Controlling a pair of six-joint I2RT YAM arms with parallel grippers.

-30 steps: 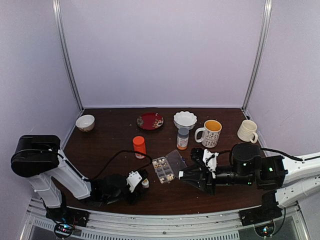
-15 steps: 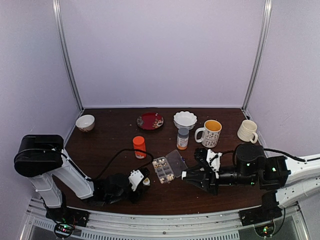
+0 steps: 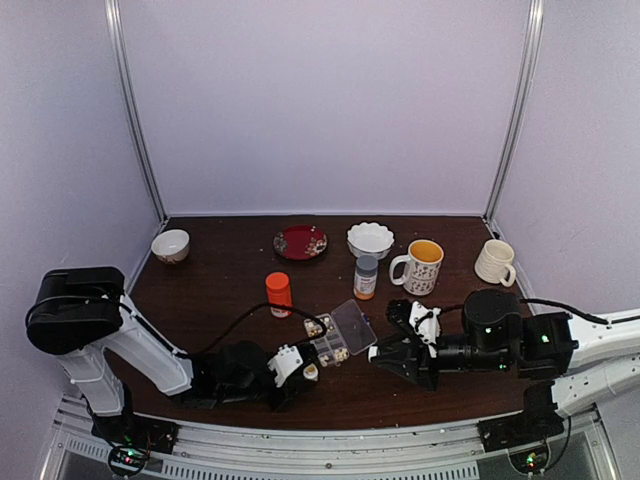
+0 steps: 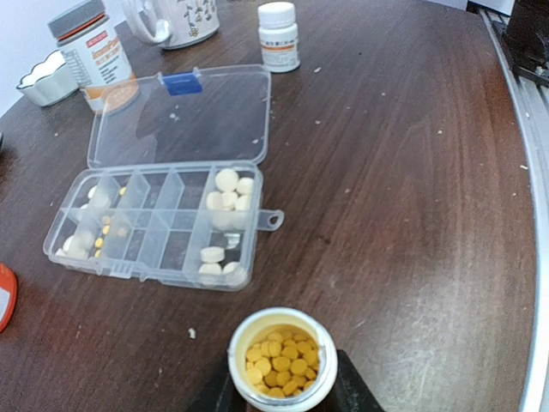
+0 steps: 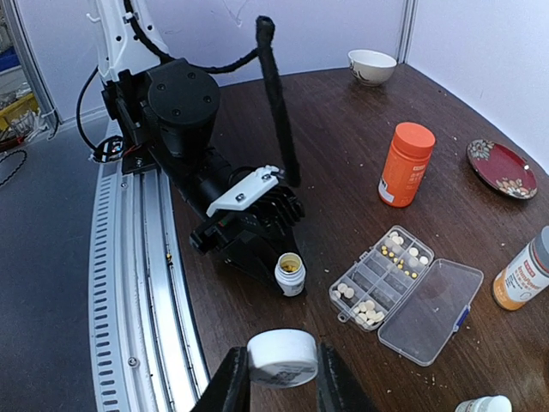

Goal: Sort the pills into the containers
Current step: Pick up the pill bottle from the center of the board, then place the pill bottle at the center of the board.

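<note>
While lid [image 4: 180, 116] gapes, clear cells [image 4: 154, 225], round pills [image 4: 227, 190]

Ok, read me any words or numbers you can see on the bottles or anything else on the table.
No text is readable.
On the grey-capped bottle: label print too blurred.
On the small white bottle: label print too small.
On the orange bottle: white label, unreadable.
On the mug: a pattern, no clear letters.

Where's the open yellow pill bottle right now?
Top view: the open bottle is in the left gripper, front centre of the table, just nearer than the clear pill box.
</note>
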